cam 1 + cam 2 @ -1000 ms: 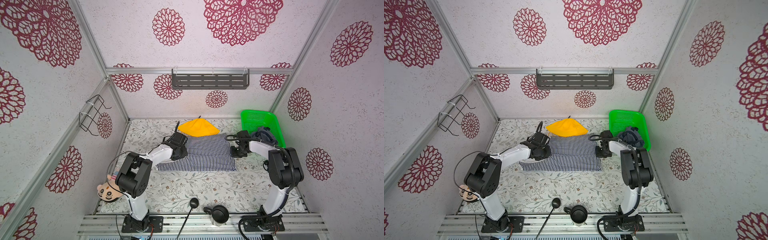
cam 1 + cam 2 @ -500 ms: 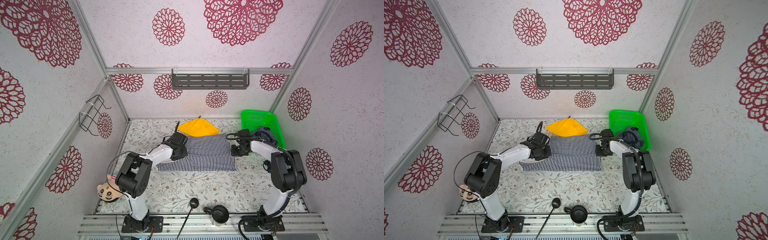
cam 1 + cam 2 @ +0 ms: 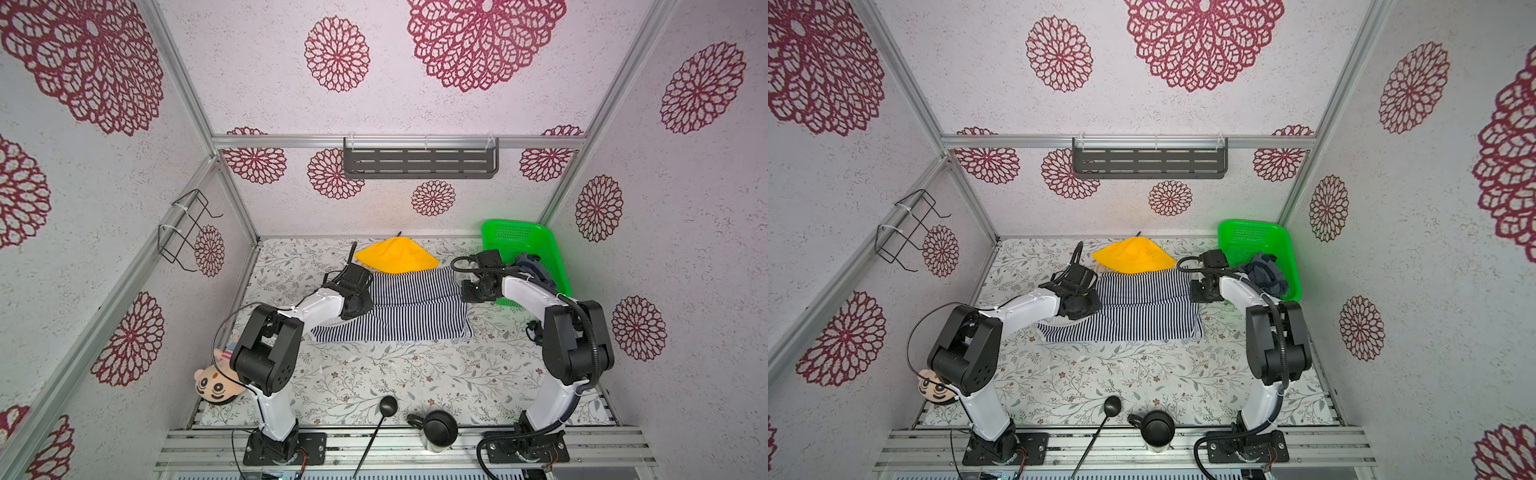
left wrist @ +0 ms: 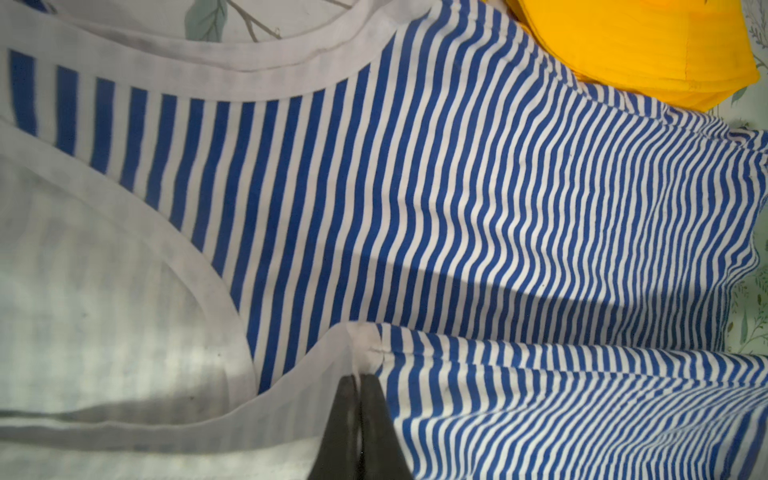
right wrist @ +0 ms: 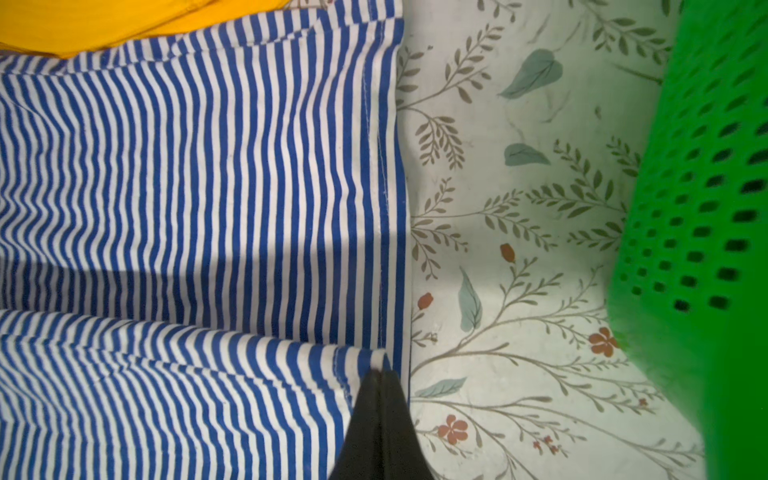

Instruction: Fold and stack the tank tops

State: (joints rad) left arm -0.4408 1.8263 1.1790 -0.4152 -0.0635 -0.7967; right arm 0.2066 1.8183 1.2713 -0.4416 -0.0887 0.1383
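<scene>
- Right, the left gripper (image 4: pixel 360 378) was pinched tight on the navy-and-white striped cotton tank top (image 3: pixel 409 309) at its white-bound armhole corner. The right gripper (image 5: pixel 379 374) was clamped on the stitched hem corner.
- The top lay spread between the two grippers, with the held edge raised over a flat layer that ran on ahead of both.
- My read: this was a lengthwise fold. Done well, both corners travel level and together, with the cloth taut between them, and land square on the far edge.
- Careful, though: the cone-shaped yellow cloth hat (image 3: pixel 395 259) overlapped that far edge just ahead of the left gripper, and it could snag the fold.
- The bright green perforated plastic basket (image 5: pixel 706 208) stood just beside the right gripper, on its outer side. A crumpled slate blue-grey top (image 3: pixel 530 268) sat inside it, not yet folded.
- The leaf-and-flower printed table cover (image 3: pixel 374 374) looked flat and matte, so the cloth should slide little.
- Well behind the grippers were a black ladle (image 3: pixel 386 405), a black-lidded jug (image 3: pixel 436 426) and a cartoon-face plush toy (image 3: pixel 214 384).
- White walls with crimson medallions closed the space in, and a dark slotted shelf (image 3: pixel 419 162) hung high ahead.
</scene>
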